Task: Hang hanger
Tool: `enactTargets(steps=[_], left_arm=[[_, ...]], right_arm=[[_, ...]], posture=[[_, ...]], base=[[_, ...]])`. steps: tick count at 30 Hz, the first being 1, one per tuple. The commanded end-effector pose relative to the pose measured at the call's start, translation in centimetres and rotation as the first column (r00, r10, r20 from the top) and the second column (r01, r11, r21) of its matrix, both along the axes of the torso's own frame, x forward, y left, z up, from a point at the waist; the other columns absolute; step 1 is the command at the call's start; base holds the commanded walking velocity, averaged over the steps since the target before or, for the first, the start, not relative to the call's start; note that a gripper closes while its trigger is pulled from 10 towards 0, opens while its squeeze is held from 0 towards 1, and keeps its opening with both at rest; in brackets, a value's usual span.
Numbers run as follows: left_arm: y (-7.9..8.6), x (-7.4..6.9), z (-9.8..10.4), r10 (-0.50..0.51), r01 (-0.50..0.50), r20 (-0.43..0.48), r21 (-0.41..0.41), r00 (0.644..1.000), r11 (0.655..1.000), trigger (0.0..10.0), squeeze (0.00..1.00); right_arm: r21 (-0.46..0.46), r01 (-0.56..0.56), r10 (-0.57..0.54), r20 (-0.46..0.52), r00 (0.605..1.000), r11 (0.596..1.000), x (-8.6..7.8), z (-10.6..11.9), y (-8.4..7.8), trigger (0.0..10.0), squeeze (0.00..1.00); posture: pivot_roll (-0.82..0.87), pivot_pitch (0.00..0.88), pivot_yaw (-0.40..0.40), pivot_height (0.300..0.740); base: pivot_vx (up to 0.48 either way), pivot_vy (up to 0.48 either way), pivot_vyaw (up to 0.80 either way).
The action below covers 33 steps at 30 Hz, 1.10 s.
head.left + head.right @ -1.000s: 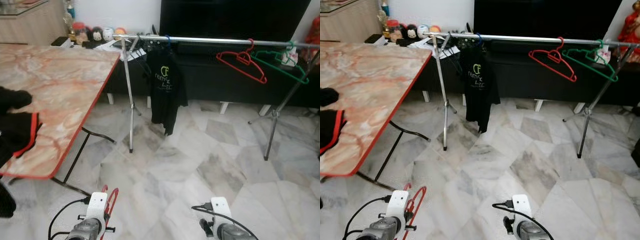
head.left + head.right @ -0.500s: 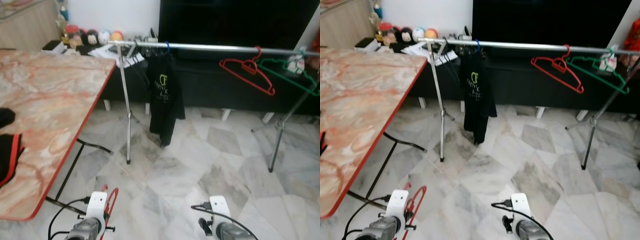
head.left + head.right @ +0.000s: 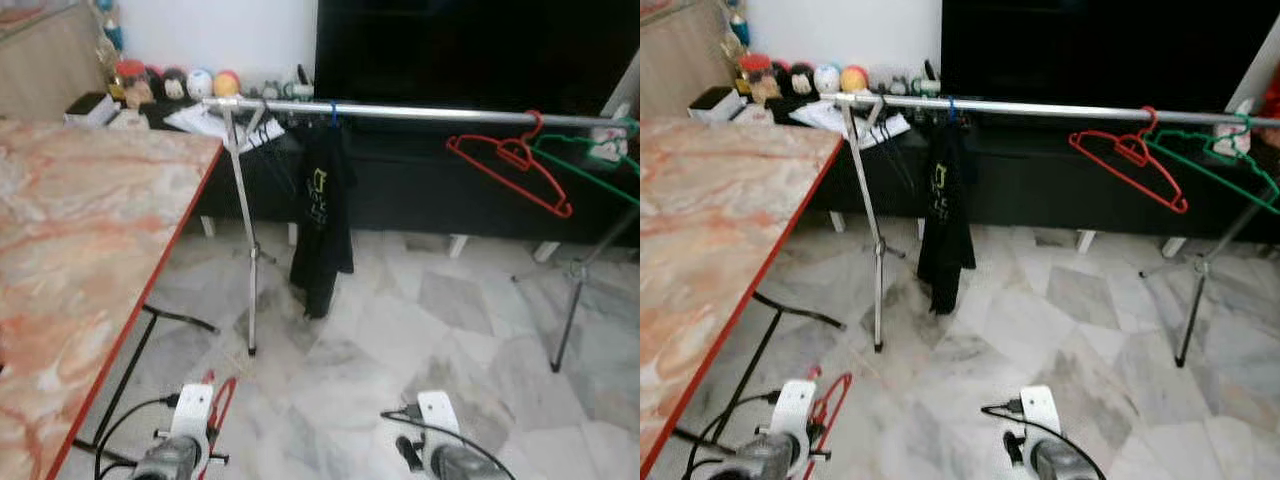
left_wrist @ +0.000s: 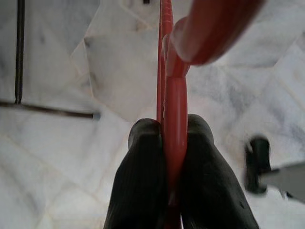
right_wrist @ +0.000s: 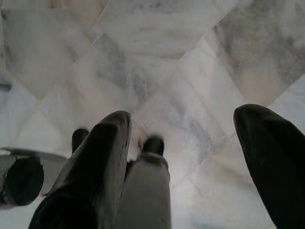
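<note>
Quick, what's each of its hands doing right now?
Left end effector: closed on a red hanger.
Right end effector: open, holding nothing.

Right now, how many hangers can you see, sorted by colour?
Red hangers: 2, one on the rail at, one clamped in the left gripper at.
Green hangers: 1, beside the red one on the rail.
Blue hangers: 1, hook showing above the black shirt.
Black hangers: 1, at the rail's left end.
Total: 5
</note>
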<state>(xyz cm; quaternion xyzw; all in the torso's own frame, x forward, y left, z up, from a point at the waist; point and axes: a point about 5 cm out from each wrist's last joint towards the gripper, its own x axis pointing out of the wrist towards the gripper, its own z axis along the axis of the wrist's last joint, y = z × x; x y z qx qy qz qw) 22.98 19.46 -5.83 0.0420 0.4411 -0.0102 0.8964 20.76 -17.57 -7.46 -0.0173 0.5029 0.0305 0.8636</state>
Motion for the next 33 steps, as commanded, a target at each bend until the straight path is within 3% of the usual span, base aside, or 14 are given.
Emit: enactTargets(steps=[1, 11, 26, 33], left_arm=[[-0.82, -0.03, -0.15, -0.02, 0.02, -0.01, -0.012, 1.0, 1.0, 10.0, 0.0], [-0.71, -0.07, -0.16, -0.028, 0.028, -0.012, -0.002, 1.0, 1.0, 10.0, 0.0], [-0.23, -0.05, -0.08, -0.03, 0.031, -0.015, 0.021, 0.999, 0.999, 10.0, 0.0], [-0.18, 0.02, -0.03, -0.038, 0.038, -0.014, 0.025, 0.999, 0.999, 10.0, 0.0]], right_arm=[[-0.018, 0.016, -0.016, -0.012, 1.0, 1.0, -0.39, -0.11, -0.93, 10.0, 0.0], [-0.018, 0.008, -0.009, -0.014, 1.0, 1.0, -0.43, -0.15, -0.82, 10.0, 0.0], [-0.01, 0.006, -0.006, -0.013, 1.0, 1.0, -0.38, -0.17, -0.42, 10.0, 0.0], [-0.012, -0.005, 0.004, -0.012, 1.0, 1.0, -0.31, -0.13, -0.39, 10.0, 0.0]], posture=[[0.03, 0.0, -0.038, 0.74], [0.03, 0.0, -0.035, 0.74], [0.03, 0.0, -0.024, 0.74], [0.03, 0.0, -0.021, 0.74]], base=[[0.39, 0.0, 0.0], [0.383, 0.0, 0.0], [0.0, 0.0, 0.0], [0.0, -0.33, 0.0]])
